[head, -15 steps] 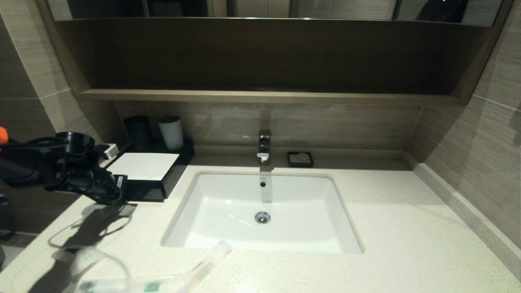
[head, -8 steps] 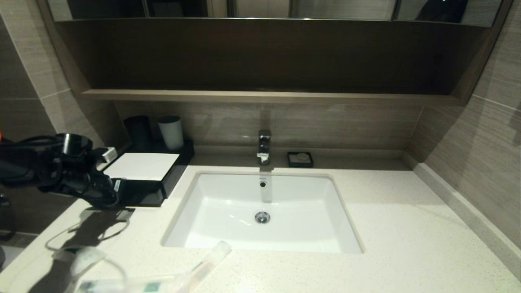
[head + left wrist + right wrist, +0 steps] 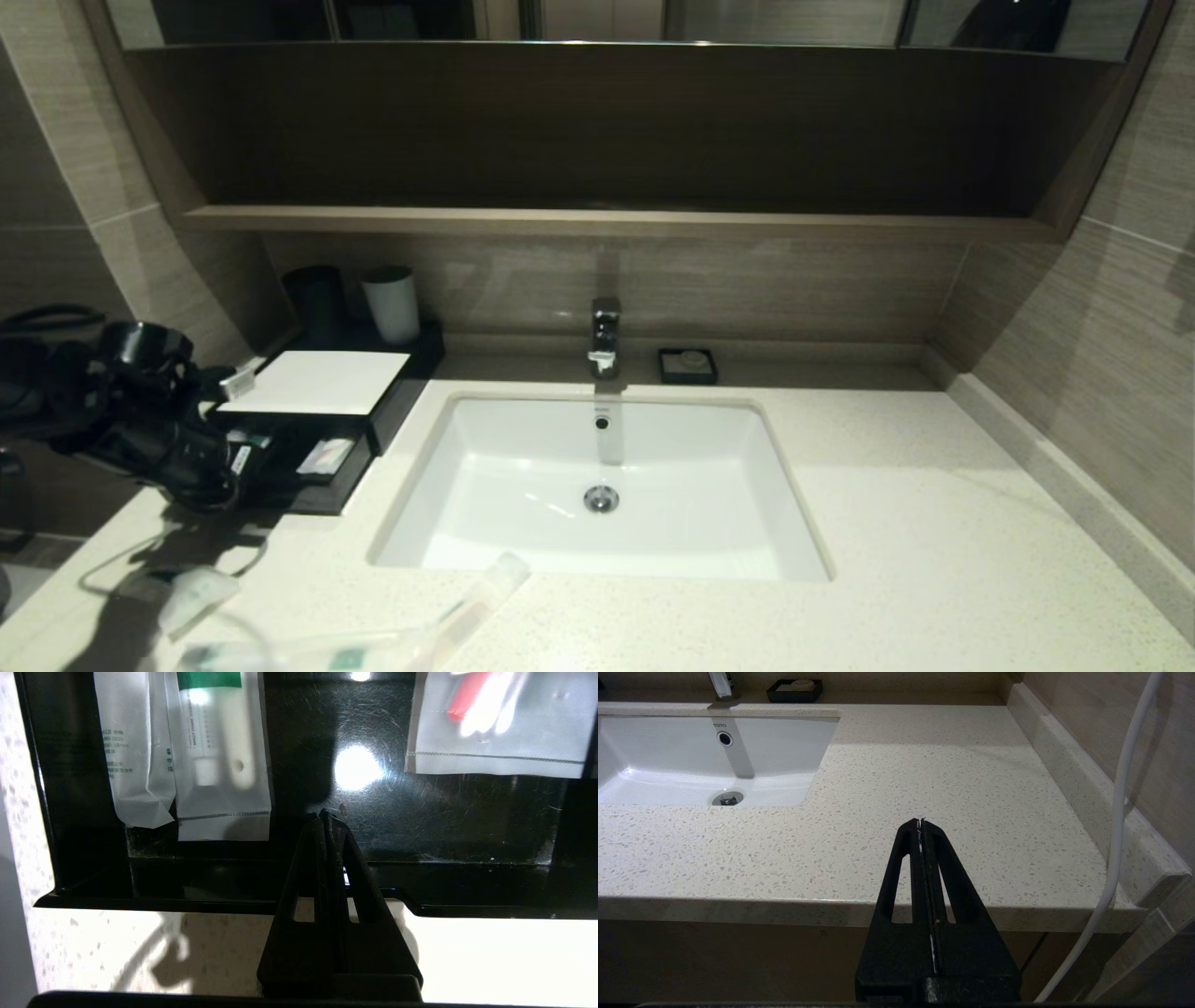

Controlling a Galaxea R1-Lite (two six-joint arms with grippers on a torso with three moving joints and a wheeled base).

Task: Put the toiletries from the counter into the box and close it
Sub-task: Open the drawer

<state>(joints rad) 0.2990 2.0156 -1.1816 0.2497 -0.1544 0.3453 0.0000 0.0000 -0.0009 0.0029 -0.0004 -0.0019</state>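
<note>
Head view: the left claw [image 3: 245, 459] is seen at the front left corner of the box [image 3: 317, 383], over the pulled-out drawer [image 3: 313, 485], with its fingers pressed together and nothing held between them. The box is placed at the back left of the tabletop [image 3: 934, 523], to the left of the white sink basin [image 3: 523, 467]; its white top panel is in place and its front drawer is drawn out toward the tabletop's front. A small packet [image 3: 325, 457] is seen lying inside the drawer. Three wrapped toiletries are left on the tabletop at its front left edge: a short pouch [image 3: 191, 597], a long slim packet [image 3: 471, 602] just in front of the basin, and another long packet [image 3: 280, 656] at the very bottom edge.

In the left wrist view, the shut claw [image 3: 324, 814] is shown with its tips over the drawer's glossy black floor [image 3: 444, 816], just inside the front wall. Two packets [image 3: 187, 756] are laid side by side at one side of the drawer, and one with a red item [image 3: 495, 723] at the other side.

In the right wrist view, the right claw [image 3: 921, 822] is seen closed and empty, parked by the tabletop's front edge, well to the right of the basin.

A dark tumbler [image 3: 316, 303] and a light cup [image 3: 392, 303] are stood behind the box, and a small black dish [image 3: 688, 365] is set beside the faucet [image 3: 605, 336].
</note>
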